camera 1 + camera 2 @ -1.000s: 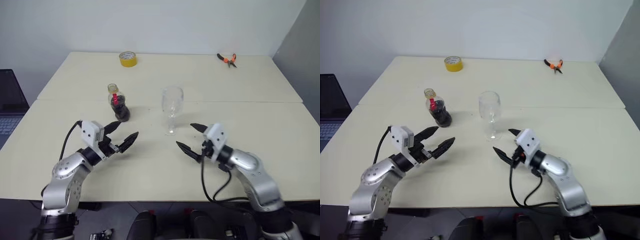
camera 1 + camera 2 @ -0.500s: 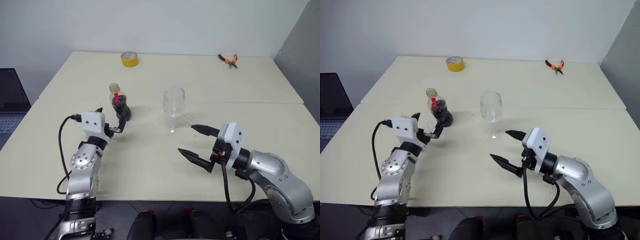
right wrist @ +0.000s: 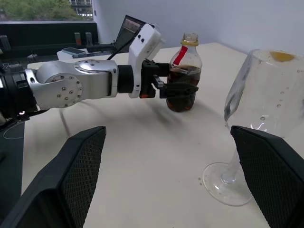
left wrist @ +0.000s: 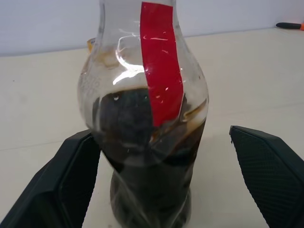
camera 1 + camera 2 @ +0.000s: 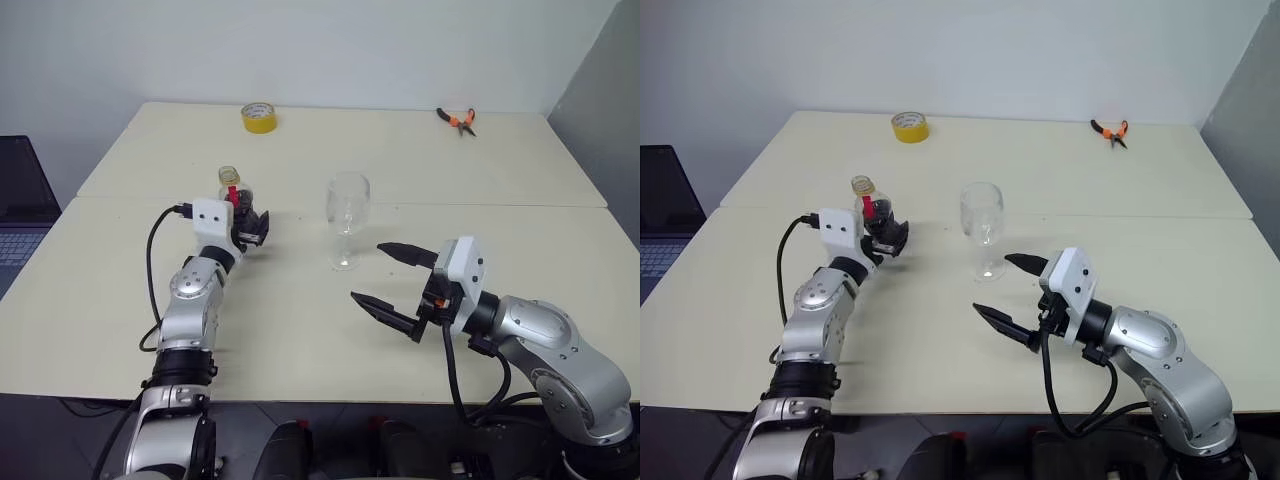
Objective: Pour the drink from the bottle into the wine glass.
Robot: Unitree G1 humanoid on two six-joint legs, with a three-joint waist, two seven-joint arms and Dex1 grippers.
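At the far left edge, a dark laptop (image 5: 22, 195) sits beside the cream table (image 5: 120, 300). The left arm reaches forward over the table, and the left gripper (image 5: 252, 226) stands with its two black fingers spread wide, one on each side of the bottle (image 5: 238, 205). In the left wrist view the fingers (image 4: 71, 175) flank the bottle's lower body, with a small gap on the one side and a wider gap on the other; the jaws are not closed on it. The bottle stands upright on the table, and the drink (image 4: 152, 175) fills its lower half, dark and almost black, below a red label strip. Far behind it, near the back edge, lies a yellow tape roll (image 5: 256, 117). To the right of the bottle, a little apart, the wine glass (image 5: 346, 218) stands upright and looks empty. Further right and nearer, the right gripper (image 5: 392, 285) hovers above the table with fingers wide apart, holding nothing. Orange-handled pliers (image 5: 456, 119) lie at the back right.
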